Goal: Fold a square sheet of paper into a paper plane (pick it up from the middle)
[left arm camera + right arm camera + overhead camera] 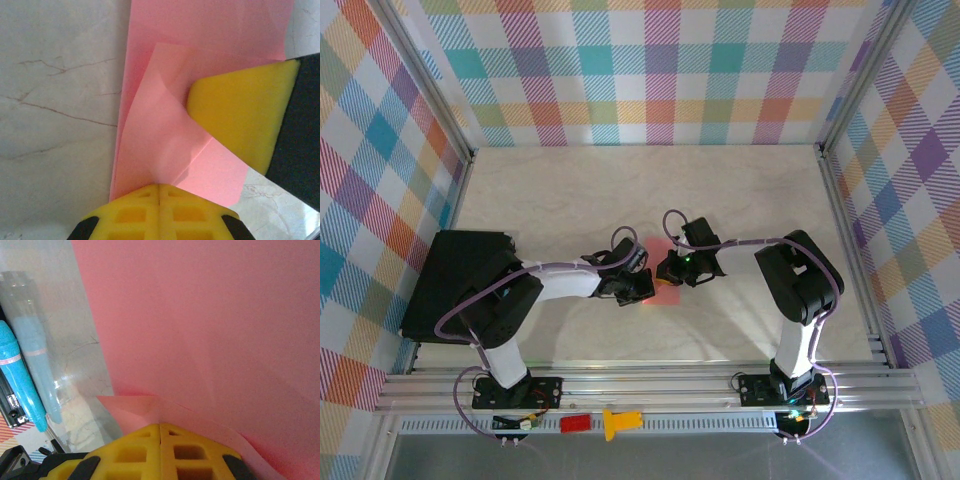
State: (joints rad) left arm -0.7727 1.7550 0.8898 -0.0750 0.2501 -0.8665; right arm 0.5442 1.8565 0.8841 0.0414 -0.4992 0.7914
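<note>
Partly folded paper runs bottom-to-top, top cut off; left end effector pinches it; right end effector closed.

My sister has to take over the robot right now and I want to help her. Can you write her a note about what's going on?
Left gripper: shut, pinching a raised flap of the square sheet of paper.
Right gripper: shut, tip against the paper. I cannot tell whether it is pinching it.
Paper: near the middle of the table, between both grippers.
Done: one flap folded over, a few creases started.
Left: most of the folds. There is no pointed plane shape yet.
</note>
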